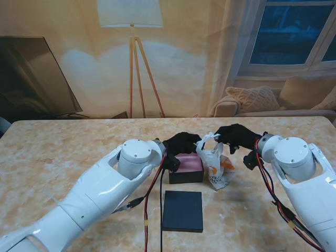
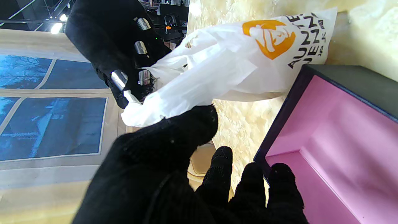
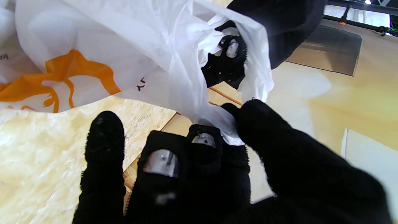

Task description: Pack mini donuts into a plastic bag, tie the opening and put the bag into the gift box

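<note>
White, crinkled film makes up the plastic bag [image 1: 215, 165], printed with an orange logo and dark lettering; it stands on the marbled cream table [image 1: 63, 157] just beside the gift box [image 1: 187, 167], at about 3 o'clock from it. The box is a square, dark-walled tray with a smooth pink lining, and its flat matte black lid [image 1: 182, 210] lies apart at 6 o'clock from it, nearer to the robot. Both hands wear black knitted gloves with shiny metal fingertip caps. The left hand [image 1: 182, 143], hovering over the box's far edge, pinches one thin twisted handle of the bag between thumb and fingers. The right hand [image 1: 237, 136], at roughly 1 o'clock from the bag, is closed on the other handle, so the bag's mouth is stretched taut between them. Whether donuts lie inside cannot be told.
</note>
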